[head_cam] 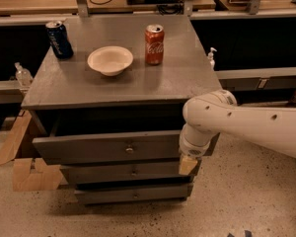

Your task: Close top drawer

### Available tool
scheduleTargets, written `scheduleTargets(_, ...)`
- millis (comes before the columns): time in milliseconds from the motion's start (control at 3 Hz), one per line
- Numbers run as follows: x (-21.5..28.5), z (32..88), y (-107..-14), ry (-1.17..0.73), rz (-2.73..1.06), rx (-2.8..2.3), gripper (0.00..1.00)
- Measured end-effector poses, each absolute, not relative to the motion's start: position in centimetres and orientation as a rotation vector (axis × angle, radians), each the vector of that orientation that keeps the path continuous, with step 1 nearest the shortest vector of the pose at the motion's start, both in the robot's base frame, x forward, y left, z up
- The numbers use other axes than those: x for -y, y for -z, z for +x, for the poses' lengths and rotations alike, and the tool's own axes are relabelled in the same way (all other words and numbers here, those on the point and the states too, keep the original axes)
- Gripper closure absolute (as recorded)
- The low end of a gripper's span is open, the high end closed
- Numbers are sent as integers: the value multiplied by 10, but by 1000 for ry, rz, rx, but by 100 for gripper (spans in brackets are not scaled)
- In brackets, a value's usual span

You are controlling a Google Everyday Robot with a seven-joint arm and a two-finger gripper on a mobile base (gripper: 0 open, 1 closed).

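Observation:
The top drawer (89, 148) is a wide grey drawer with a flat front and a small round knob (129, 148) at its centre. It stands pulled out a little from the grey cabinet (123, 85), with a dark gap above its front. My gripper (188, 165) is at the end of the white arm (246, 125) that comes in from the right. It sits against the right end of the drawer front, its tan tip pointing down.
Two shorter drawers (133, 172) sit below, each slightly out. On the cabinet top stand a blue can (58, 39), a white bowl (110, 60) and a red cola can (154, 44). Cardboard (27, 174) lies on the floor at left. Desks stand behind.

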State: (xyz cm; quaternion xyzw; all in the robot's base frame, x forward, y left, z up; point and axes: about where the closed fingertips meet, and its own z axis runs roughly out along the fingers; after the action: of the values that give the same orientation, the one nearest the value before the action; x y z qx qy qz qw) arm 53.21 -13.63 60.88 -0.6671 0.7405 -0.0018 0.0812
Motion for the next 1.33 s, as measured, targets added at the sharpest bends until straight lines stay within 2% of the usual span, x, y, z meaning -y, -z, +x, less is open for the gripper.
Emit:
scheduleTargets(333,136,532,-608,5,-1995,-2214,0)
scheduleTargets(667,136,531,-608,5,-1996,-2214,2)
scheduleTargets(1333,136,530,-607,3,-1998,-2215,48)
